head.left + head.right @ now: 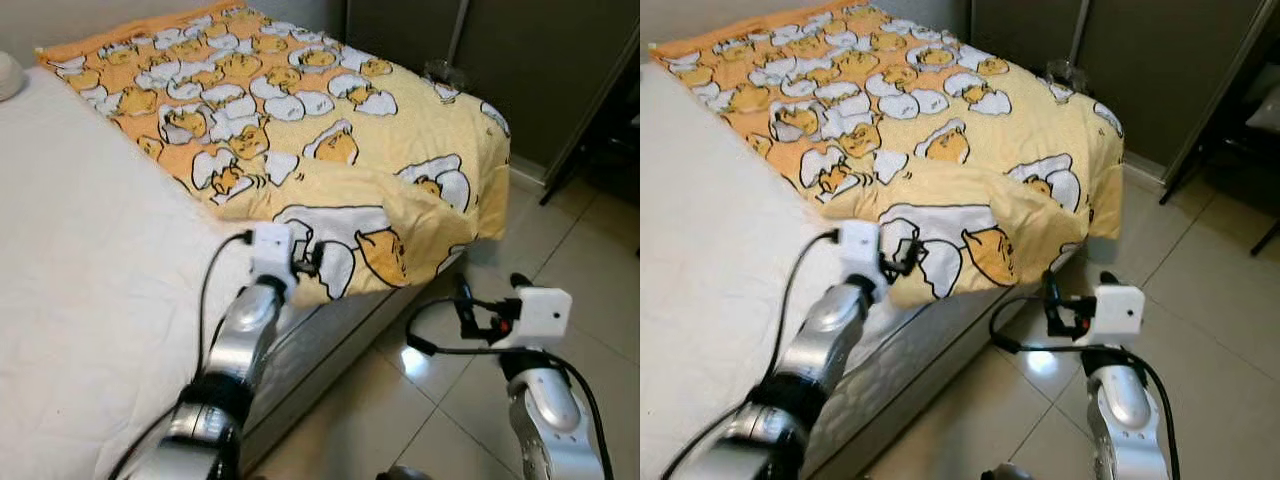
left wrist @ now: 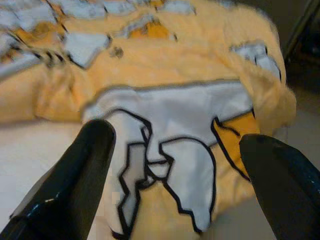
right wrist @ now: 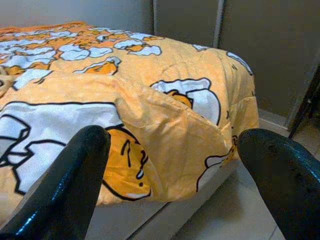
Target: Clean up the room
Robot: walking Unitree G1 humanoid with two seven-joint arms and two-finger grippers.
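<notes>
While yellow cartoon-egg print blanket (image 1: pixel 300 130) lies rumpled over far end of white quilted mattress (image 1: pixel 80 300), spreading barely started. Left gripper (image 1: pixel 305 262) open at its folded-back edge; right gripper (image 1: pixel 480 300) open over floor.

Even, soft indoor light. Glare spot on the glossy beige tiled floor (image 1: pixel 415 358) beside the right gripper (image 1: pixel 490 300). Left wrist view blurred; head views sharp.

Tiled floor (image 1: pixel 560 230) (glossy) — dark wardrobe doors (image 1: pixel 500 60)
</notes>
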